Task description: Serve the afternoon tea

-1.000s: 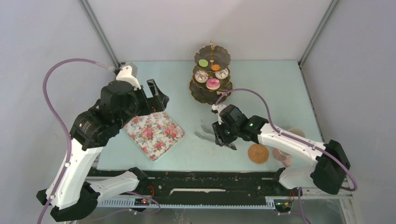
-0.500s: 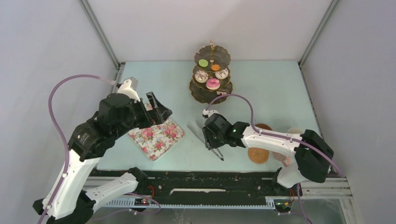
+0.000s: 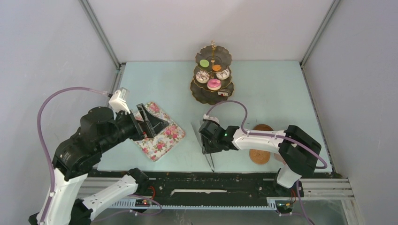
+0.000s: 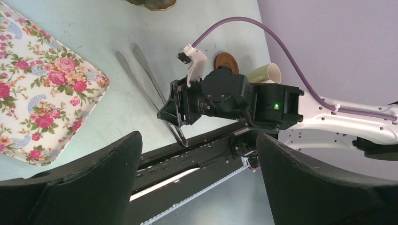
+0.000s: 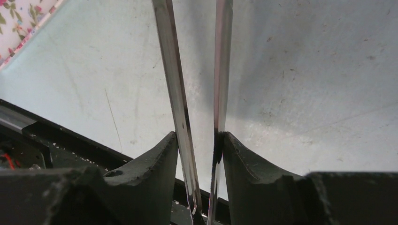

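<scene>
At the back of the bench, a dark tiered stand holds the toy cakes: a green piece, an orange piece, white doughnuts and a pink doughnut. Two brown coasters lie by the right arm. The right hand is clamped on the long grey tongs. The left hand hangs wide apart over the flowery cloth.
</scene>
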Robot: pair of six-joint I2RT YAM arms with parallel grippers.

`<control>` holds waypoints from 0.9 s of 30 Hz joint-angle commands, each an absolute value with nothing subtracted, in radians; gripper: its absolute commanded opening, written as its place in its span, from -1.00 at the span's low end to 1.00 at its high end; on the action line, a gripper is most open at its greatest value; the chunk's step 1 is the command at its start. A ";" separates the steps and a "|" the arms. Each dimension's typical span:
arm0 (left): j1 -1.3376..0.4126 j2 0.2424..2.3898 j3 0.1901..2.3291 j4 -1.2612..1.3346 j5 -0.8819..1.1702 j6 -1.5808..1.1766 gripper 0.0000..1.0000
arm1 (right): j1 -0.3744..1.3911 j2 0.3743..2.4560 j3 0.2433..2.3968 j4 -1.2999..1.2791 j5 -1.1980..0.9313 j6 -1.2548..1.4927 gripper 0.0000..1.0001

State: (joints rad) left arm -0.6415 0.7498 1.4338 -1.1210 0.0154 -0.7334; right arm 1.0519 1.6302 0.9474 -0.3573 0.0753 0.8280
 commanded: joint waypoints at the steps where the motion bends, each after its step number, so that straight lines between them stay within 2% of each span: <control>1: -0.647 0.715 1.479 -1.141 0.028 -0.709 0.97 | 1.101 1.605 1.038 -0.378 0.197 0.862 -0.18; 4: -0.647 0.709 1.494 -1.162 0.040 -0.704 0.97 | 1.140 1.537 1.084 -0.378 0.269 0.803 -0.18; 7: -0.647 0.700 1.511 -1.189 0.035 -0.686 0.97 | 1.146 1.541 1.128 -0.317 0.219 0.736 -0.20; 10: -0.647 0.698 1.540 -1.220 0.005 -0.663 0.97 | 1.139 1.642 1.201 -0.246 0.101 0.688 -0.22; 16: -0.647 0.705 1.644 -1.283 -0.022 -0.641 0.97 | 1.155 1.841 1.416 -0.269 0.155 0.674 -0.26; 24: -0.647 0.725 1.681 -1.356 -0.042 -0.581 0.97 | 1.148 2.129 1.718 -0.301 0.028 0.601 -0.23; 27: -0.647 0.737 1.721 -1.399 -0.082 -0.559 0.97 | 1.130 2.194 1.756 -0.278 -0.023 0.622 -0.19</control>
State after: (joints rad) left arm -0.6415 0.7116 1.6691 -1.3487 -0.0345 -0.6193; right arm 1.1465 2.1273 1.6821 -0.2913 0.0460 0.6338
